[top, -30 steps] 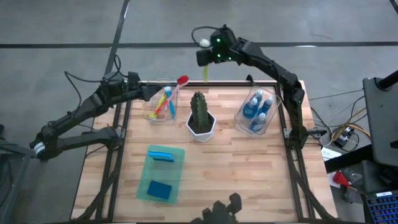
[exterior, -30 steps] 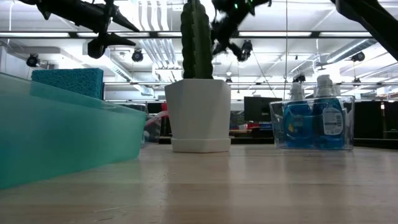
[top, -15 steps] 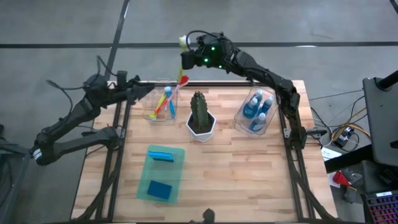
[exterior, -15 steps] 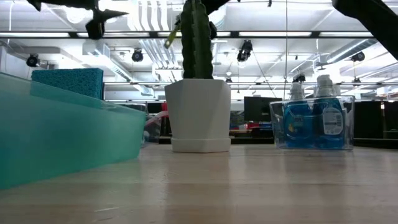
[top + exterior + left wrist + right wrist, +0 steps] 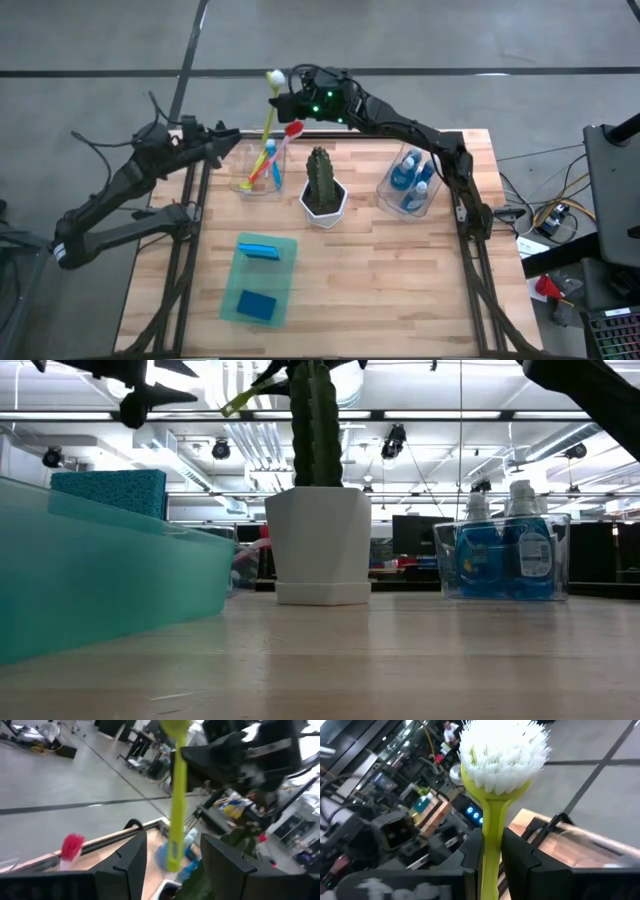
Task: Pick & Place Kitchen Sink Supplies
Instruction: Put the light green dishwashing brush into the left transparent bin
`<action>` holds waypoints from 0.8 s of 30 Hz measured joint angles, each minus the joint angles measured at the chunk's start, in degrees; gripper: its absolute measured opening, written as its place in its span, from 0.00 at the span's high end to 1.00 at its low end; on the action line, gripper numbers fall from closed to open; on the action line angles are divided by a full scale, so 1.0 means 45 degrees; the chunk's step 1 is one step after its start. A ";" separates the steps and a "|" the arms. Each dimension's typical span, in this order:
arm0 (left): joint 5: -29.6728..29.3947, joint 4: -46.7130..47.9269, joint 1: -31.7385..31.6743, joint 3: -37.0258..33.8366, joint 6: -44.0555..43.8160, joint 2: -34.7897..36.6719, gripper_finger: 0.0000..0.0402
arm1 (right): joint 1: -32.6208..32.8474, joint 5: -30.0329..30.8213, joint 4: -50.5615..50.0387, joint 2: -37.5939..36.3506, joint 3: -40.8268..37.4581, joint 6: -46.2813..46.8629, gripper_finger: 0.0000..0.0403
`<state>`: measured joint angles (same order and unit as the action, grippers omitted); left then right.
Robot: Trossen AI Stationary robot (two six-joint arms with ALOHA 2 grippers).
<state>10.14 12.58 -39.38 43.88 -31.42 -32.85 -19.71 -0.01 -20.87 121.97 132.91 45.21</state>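
My right gripper [image 5: 285, 100] hangs over the table's far edge, shut on a yellow brush [image 5: 268, 110] with a white bristle head [image 5: 502, 750]. The brush's free handle end [image 5: 172, 862] hangs above a clear bin [image 5: 258, 172] that holds pink and blue brushes. My left gripper [image 5: 222, 140] stands open at the far left, level. It points at the yellow handle from a short way off and touches nothing. Blue bottles stand in another clear bin [image 5: 410, 180]. Two blue sponges, one [image 5: 258, 248] on its edge and one [image 5: 258, 302] flat, rest on a green tray [image 5: 240, 280]. My right gripper pinches the yellow brush's handle [image 5: 490, 847] between its two fingers, a short way below the bristle head. The fingers come about level from the table's right and lie across the handle. The brush is lifted clear, head uppermost, and its handle slants down [image 5: 242, 400] toward the brush bin.
A green cactus in a white pot [image 5: 322, 188] stands mid-table between the two bins, close to the brush's path. The near half of the wooden table top [image 5: 380, 290] is bare to the right of the tray.
My right gripper has carried the yellow brush toward the table's left along the far edge, from behind the cactus to above the brush bin. It has turned as it went. My left gripper has drawn back a little toward the left edge and stays open.
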 joint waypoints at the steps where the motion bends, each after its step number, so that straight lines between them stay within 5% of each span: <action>1: 0.0013 0.0022 0.0000 -0.0005 0.0147 -0.0088 0.56 | 0.0078 0.0013 0.0001 0.0005 -0.0010 0.0000 0.88; 24: 0.2399 -0.1468 0.0134 0.0078 0.0978 -0.2492 0.56 | 0.0380 0.0666 0.0114 0.0005 -0.0226 -0.0078 0.88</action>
<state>20.93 5.97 -38.77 44.23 -27.02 -44.06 -18.00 2.98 -20.36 121.99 131.90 44.86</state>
